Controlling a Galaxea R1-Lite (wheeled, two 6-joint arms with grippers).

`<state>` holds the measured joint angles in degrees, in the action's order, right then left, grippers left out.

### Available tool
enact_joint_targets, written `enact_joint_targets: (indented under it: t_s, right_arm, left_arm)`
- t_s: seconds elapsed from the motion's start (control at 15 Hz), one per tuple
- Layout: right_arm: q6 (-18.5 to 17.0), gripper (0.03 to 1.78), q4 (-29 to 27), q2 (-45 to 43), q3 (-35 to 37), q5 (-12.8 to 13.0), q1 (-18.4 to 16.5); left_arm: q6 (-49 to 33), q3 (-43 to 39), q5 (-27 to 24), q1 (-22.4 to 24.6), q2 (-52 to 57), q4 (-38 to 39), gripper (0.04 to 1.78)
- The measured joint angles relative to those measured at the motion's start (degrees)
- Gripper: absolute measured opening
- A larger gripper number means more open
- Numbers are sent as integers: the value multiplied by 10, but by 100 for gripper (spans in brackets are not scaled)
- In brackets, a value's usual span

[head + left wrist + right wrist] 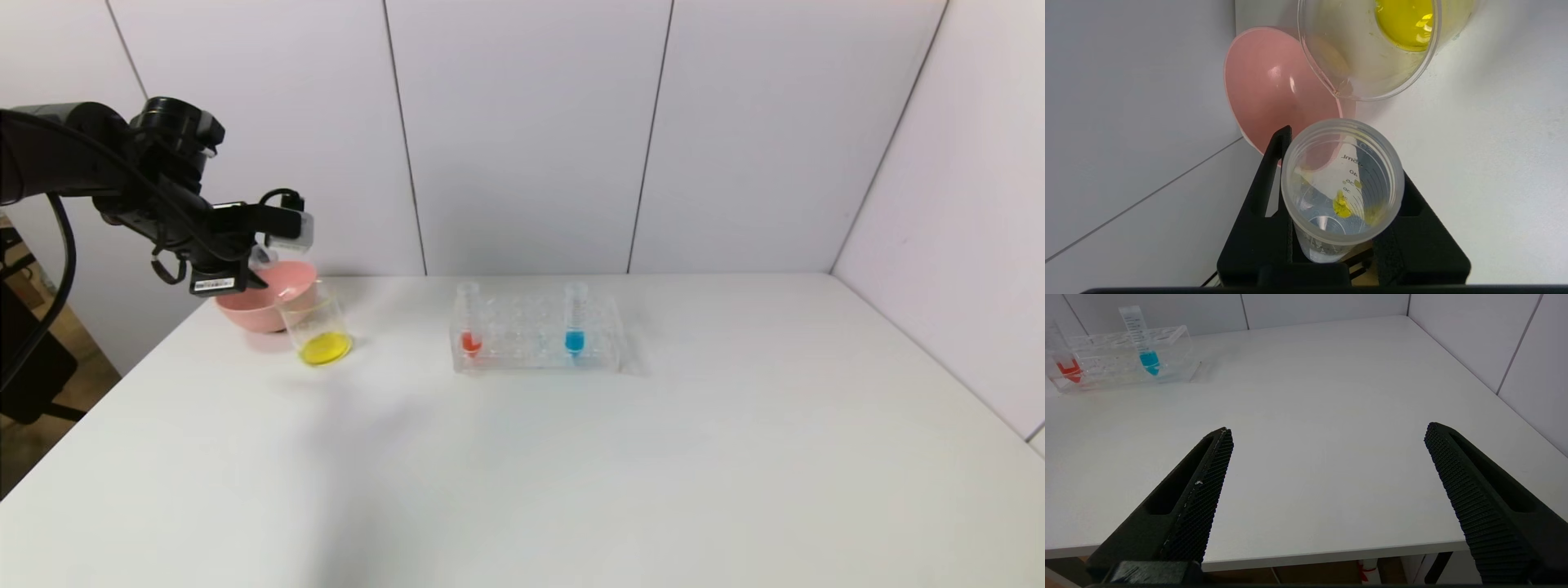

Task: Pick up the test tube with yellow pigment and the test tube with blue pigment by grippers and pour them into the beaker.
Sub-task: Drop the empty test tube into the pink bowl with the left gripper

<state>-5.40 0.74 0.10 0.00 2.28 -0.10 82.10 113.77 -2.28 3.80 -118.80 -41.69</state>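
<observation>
Left gripper [1341, 228] clamped on the nearly emptied test tube with yellow pigment [1342, 183] above the pink bowl [265, 298], beaker [318, 331] holding yellow liquid beside it, test tube with blue pigment [575, 320] upright in the rack [535, 335] on the worktop [571, 457], right gripper [1327, 441] spread wide at the worktop's near edge.

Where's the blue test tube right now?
In the head view, the test tube with blue pigment stands upright toward the right end of the clear rack, right of the red tube.

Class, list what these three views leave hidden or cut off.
- Right gripper: absent from head view; its wrist view shows only the open fingers.
- Yellow tube: in head view, hidden behind the left gripper.
- Beaker: cut off by the left wrist view's edge.
</observation>
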Motion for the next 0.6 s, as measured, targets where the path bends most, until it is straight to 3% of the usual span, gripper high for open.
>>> enact_joint_targets:
  t_s: [0.27, 0.6]
  right_arm:
    - [0, 171, 0, 0, 0, 0, 0]
    - [0, 171, 0, 0, 0, 0, 0]
  left_arm:
    - [-28, -1, -90, 28, 11, -13, 54]
    - [-119, -2, -294, 94, 4, 3, 54]
